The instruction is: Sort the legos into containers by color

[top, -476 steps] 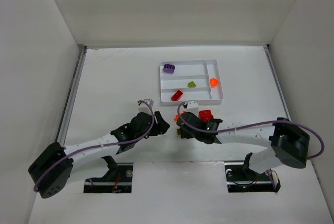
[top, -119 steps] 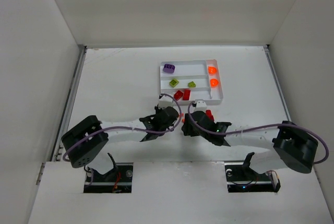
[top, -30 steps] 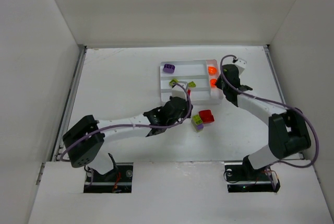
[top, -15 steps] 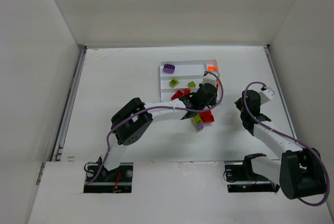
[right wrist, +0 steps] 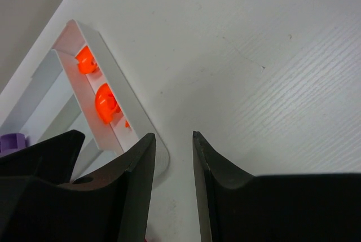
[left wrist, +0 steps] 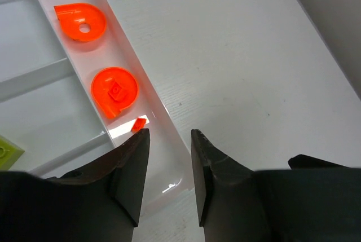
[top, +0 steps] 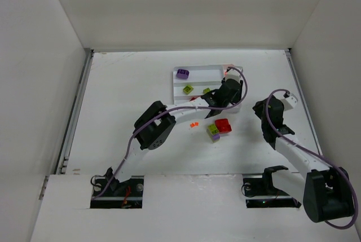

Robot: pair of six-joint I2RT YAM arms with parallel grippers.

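1. Lying on the matt white table (top: 124, 84), the white tray (top: 174, 84) is glossy moulded plastic with thin walls. It has three long slots and one narrow slot across their right ends.
2. Far slot: a blocky purple lego (top: 182, 73) sits at the left end.
3. Middle slot: a flat lime green plate (top: 188, 89) lies apart from a second lime green piece (top: 207, 91).
4. Near slot: a red sliver (top: 194, 99) shows beside the left arm (top: 180, 112); the rest is hidden.
5. Cross slot: two shiny orange discs, each round with one squared corner. The far orange disc (left wrist: 82, 21) has a centre hole and the near orange disc (left wrist: 114, 91) has a square stud. A tiny orange chip (left wrist: 138, 124) lies just beside the near one.
6. Loose on the table near the tray: a small orange bit (top: 194, 124), and a lime-on-purple stack (top: 213, 132) just beside a red brick (top: 222, 125).
7. The left gripper (left wrist: 167, 140) hangs over the tray's near right corner, its smooth black fingers a narrow gap apart and empty.
8. The right gripper (right wrist: 172, 140) is right of the tray over finely grooved tabletop, also narrowly parted and holding nothing.
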